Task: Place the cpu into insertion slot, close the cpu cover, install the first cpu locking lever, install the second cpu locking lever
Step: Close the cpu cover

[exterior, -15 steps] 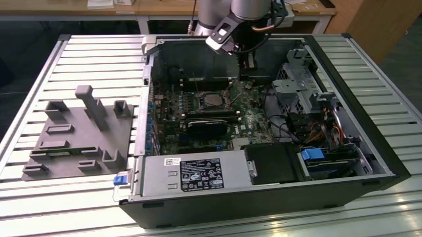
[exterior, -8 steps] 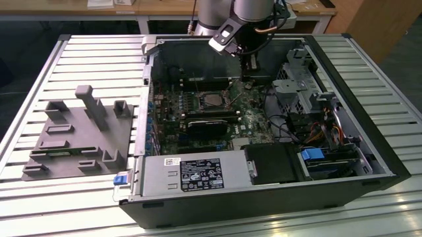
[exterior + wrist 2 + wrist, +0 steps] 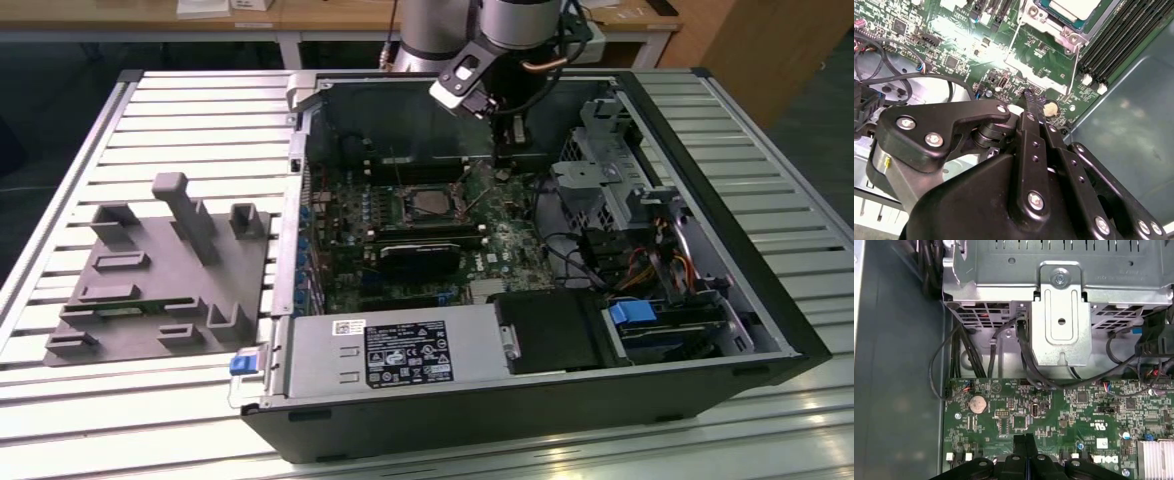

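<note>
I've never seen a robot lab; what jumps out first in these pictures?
Probably the open black computer case lying on the slatted metal table, its green circuit board bared. The robot's black gripper reaches down into it, near the small silver-grey square chip. A grey moulded block sits at the exterior view's left.

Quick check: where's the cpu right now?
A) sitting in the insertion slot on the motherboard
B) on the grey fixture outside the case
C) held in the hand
A: in the exterior view the cpu shows its silver-grey top inside the insertion slot, while the hand hangs over the board to the exterior view's right of it, fingers closed together.
</note>
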Robot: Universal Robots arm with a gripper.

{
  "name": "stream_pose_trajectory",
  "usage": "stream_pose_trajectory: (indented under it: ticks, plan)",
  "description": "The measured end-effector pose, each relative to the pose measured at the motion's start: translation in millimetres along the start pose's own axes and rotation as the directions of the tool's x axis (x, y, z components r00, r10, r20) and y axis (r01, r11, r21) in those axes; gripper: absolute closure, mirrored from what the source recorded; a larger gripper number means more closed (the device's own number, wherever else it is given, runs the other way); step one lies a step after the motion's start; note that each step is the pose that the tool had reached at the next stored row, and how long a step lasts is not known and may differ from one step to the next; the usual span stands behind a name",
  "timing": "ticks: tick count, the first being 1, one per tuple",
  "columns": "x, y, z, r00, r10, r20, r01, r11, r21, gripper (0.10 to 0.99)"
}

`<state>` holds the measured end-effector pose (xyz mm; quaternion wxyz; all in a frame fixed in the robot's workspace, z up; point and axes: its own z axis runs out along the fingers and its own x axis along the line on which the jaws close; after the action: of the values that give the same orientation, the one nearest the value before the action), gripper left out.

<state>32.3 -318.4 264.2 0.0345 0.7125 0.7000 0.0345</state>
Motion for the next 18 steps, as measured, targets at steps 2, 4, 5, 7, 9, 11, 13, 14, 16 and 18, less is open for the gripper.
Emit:
stream_pose_trajectory:
  ticks: [2, 4, 5, 7, 9, 11, 13, 14, 16, 18]
  plan:
    - [0.0, 1.1, 1.9, 1.0, 0.0, 0.0, 0.0, 1.0, 0.0, 0.984]
    - [0.0, 1.9, 3.9, 1.0, 0.0, 0.0, 0.0, 1.0, 0.0, 0.984]
    - [0.0, 2.2, 4.9, 1.0, 0.0, 0.0, 0.0, 1.0, 0.0, 0.984]
    - [0.0, 2.6, 7.2, 1.0, 0.0, 0.0, 0.0, 1.0, 0.0, 0.984]
    - [0.1, 2.8, 9.6, 1.0, 0.0, 0.0, 0.0, 1.0, 0.0, 0.984]
    - [0.1, 2.9, 11.8, 1.0, 0.0, -0.0001, 0.0, 1.0, 0.0, 0.984]
    - [0.1, 3.3, 12.5, 1.0, 0.0, 0.0002, 0.0, 1.0, 0.0, 0.984]
    - [0.0, 3.3, 12.5, 1.0, 0.0, 0.0002, 0.0, 1.0, 0.0, 0.984]
    - [0.1, 3.3, 12.5, 1.0, 0.0, 0.0002, 0.0, 1.0, 0.0, 0.984]
    - [0.1, 3.4, 12.6, 1.0, 0.0, 0.0002, 0.0, 1.0, 0.001, 0.984]
